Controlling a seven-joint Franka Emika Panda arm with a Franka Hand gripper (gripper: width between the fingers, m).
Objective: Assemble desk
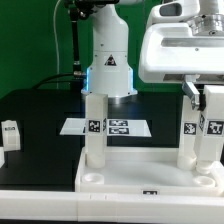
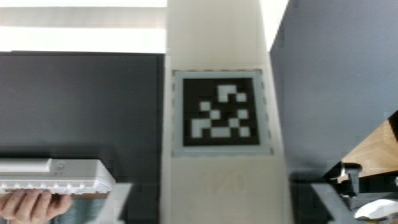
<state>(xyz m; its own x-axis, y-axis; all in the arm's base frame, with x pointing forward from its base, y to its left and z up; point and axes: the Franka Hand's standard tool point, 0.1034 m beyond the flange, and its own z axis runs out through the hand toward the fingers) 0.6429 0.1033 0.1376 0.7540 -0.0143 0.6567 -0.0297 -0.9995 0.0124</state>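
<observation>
White plastic desk parts on a black table (image 1: 40, 110).
Tagged white part (image 1: 10, 132): table's left edge.
Marker board (image 1: 110, 127): mid-table.
Tabletop (image 1: 120, 185): table's front edge, rim up.
Left leg (image 1: 95, 130): upright, tabletop's left rear corner.
Near-right leg (image 1: 190, 140), far-right leg (image 1: 213, 135): upright, tabletop's right end.
Gripper (image 1: 200, 97): jaws partly apart, either side of a tagged leg; whether they grip it cannot be told.

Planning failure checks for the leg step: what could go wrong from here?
1. The leg stands between the fingers of the gripper, but the pictures do not show whether the pads are touching it. A loose hold could let it slip or tilt while it is being seated.
2. In the exterior view, an inner post and an outer post stand close together under the gripper. Turning or lifting away could knock the neighbouring one.
</observation>
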